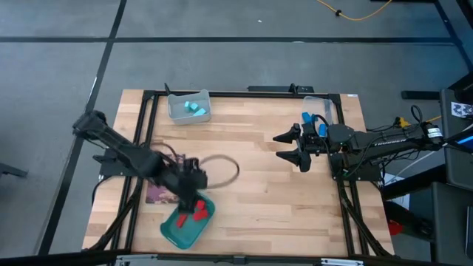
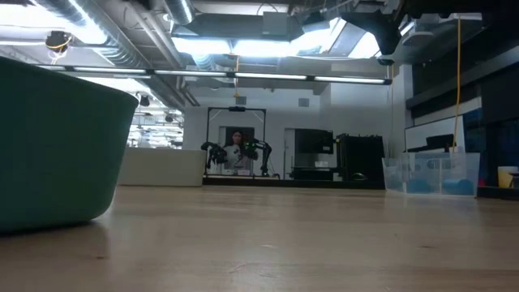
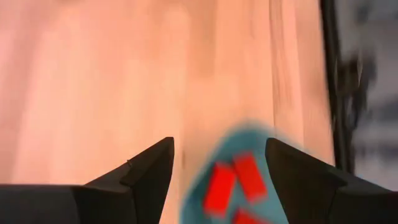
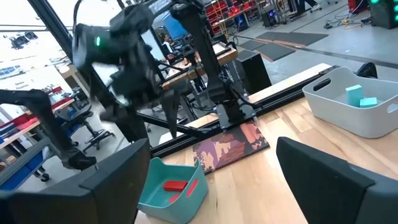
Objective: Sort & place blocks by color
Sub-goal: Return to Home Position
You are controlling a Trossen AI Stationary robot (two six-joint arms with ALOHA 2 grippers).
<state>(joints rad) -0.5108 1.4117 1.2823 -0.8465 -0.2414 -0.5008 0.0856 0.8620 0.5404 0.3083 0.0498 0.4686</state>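
Dark fingers (image 3: 149, 174) of the left gripper (image 3: 219, 146) are standing well apart nearest the lens and gripping nothing. Between them the red blocks (image 3: 235, 180) are lying in the teal tray (image 3: 249, 132), just below the open jaws and seemingly clear of them. In the high view the left gripper (image 1: 194, 196) is hovering over that tray (image 1: 174, 235) on the left arm's side of the table (image 1: 266, 199), with the red blocks (image 1: 194, 215) showing just past its tip. Light cyan blocks (image 1: 194, 108) are sitting in the gray bin (image 1: 177, 115) at the table's far edge, well apart from both arms. Blue blocks (image 2: 442, 186) are resting in the clear bin (image 2: 430, 166) on the right arm's side, though their count is too small to tell. The right gripper (image 1: 287, 148) is waiting just beside that bin, its fingers spread and holding nothing. No block is showing outside a container in the high view, so the sorting is judged finished, with each colour keeping to its own holder. Only the arms' return to rest appears to be left — the left arm is reaching out over the tray, so its pull-back is the larger move outstanding. Nothing is being carried, so that move is judged to put no block at risk, provided the fingers are lifting clear of the tray rim.
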